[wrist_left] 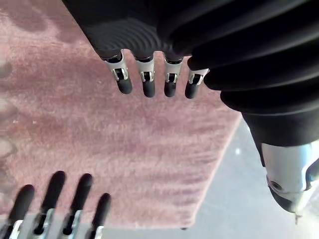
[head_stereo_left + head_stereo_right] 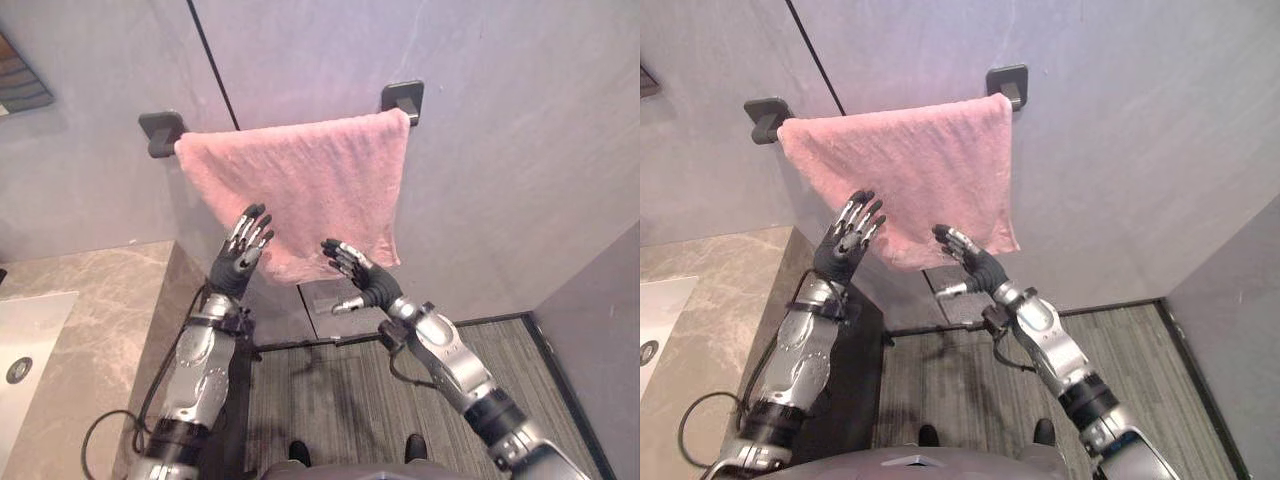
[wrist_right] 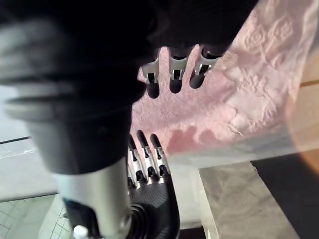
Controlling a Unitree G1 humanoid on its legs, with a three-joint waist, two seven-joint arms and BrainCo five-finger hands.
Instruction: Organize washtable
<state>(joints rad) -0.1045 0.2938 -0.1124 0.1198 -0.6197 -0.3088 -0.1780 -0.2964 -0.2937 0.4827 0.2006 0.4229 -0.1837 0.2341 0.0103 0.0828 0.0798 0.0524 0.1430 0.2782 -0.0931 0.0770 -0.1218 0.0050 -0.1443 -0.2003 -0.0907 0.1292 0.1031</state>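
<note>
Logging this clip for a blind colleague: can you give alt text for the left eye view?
A pink towel hangs on the wall between two dark brackets. The left hand and right hand are raised, fingers straight, before its lower half; a marble counter lies lower left.

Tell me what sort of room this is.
Probably a bathroom: a pink towel hangs between two dark wall brackets on a grey wall, and to its left a marble-look countertop holds a white sink.
</note>
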